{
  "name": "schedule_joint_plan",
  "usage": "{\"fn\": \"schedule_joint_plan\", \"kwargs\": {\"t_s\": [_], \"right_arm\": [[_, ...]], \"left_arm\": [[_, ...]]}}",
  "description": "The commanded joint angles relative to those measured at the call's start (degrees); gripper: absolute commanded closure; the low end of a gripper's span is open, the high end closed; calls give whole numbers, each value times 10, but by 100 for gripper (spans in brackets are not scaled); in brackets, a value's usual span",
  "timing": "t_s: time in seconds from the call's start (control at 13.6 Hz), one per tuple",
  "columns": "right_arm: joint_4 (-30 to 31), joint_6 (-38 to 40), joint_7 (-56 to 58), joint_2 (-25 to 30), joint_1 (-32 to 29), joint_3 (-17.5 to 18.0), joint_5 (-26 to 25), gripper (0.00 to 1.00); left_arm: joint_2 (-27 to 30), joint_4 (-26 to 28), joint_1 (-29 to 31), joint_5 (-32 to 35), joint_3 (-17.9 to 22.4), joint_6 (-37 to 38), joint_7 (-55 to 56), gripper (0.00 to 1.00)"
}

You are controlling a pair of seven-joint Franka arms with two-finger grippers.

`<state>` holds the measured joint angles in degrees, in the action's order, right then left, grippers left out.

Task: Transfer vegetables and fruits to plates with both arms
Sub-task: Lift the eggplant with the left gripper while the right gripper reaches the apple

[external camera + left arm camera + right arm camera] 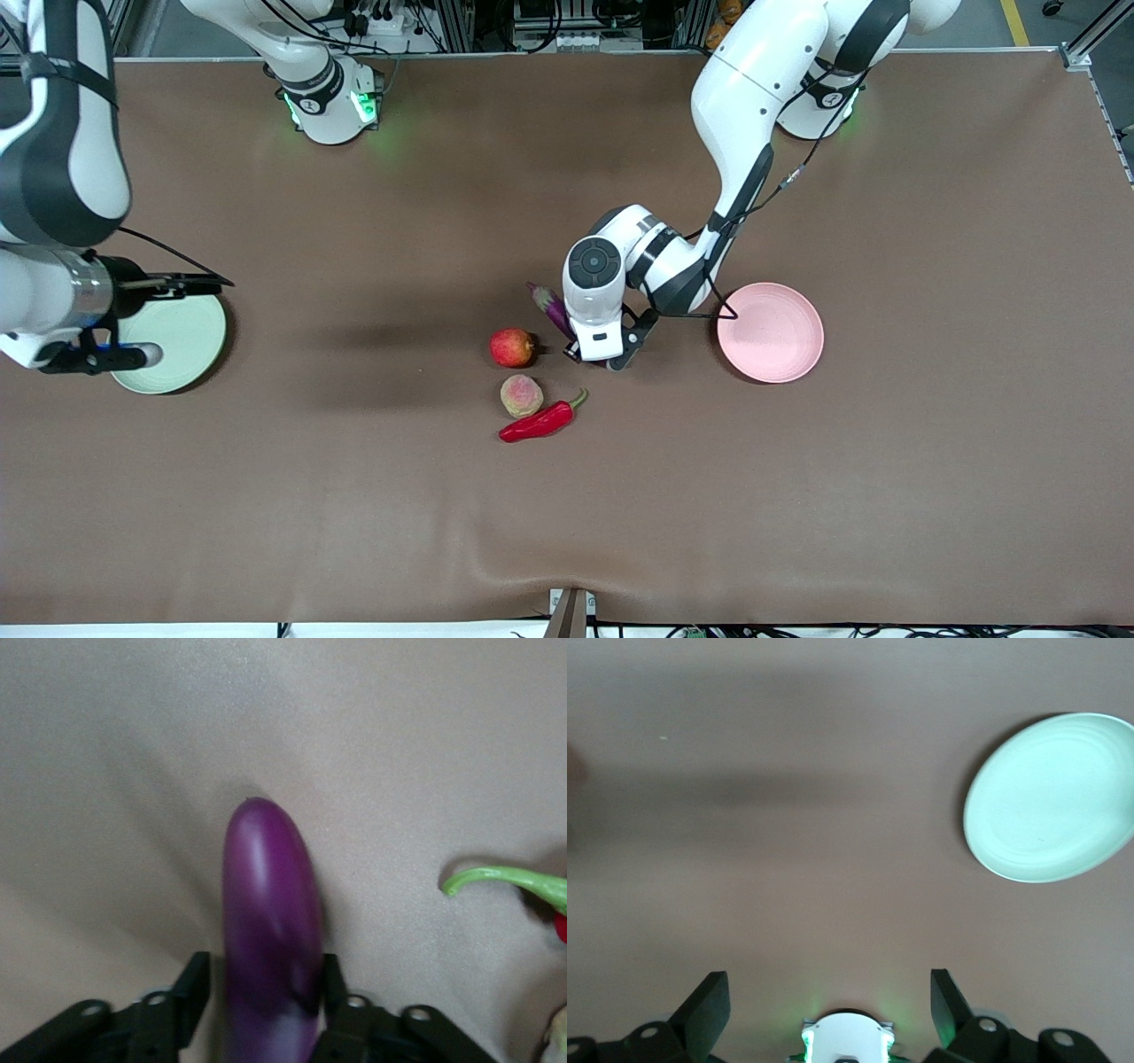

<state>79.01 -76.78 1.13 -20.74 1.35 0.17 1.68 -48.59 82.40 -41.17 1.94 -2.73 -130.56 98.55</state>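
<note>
Left gripper [266,1010] closing on a long, glossy purple eggplant [270,930] at mid-table.

The eggplant lay on the brown table [797,496], between the small round red apple [513,347] and the light pink round plate [771,333]. A fuzzy yellowish-pink peach [521,395] and shiny red chili pepper [542,423] sat nearer the camera. The right gripper [831,1001] moved, fingers wide, over the table by the pale green round plate [182,341].

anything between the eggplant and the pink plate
Nothing visible. The left hand has its fingers on either side of the eggplant, and the brown table between it and the pink plate is bare; the apple, peach and chili lie elsewhere.
</note>
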Motion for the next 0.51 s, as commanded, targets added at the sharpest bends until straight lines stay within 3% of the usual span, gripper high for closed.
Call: {"fn": "schedule_joint_plan", "kwargs": {"t_s": [0.0,0.15,0.44], "right_arm": [[-3,1,-109,-3,34,1,49,0],[10,-21,-210,-8,60,0,106,0],[45,-98,-340,-15,126,1,133,0]], "left_arm": [[8,-1,6,7,-1,9,17,99],[31,-2,8,8,-2,66,0,100],[96,-2,37,-11,-5,168,-82,100]]}}
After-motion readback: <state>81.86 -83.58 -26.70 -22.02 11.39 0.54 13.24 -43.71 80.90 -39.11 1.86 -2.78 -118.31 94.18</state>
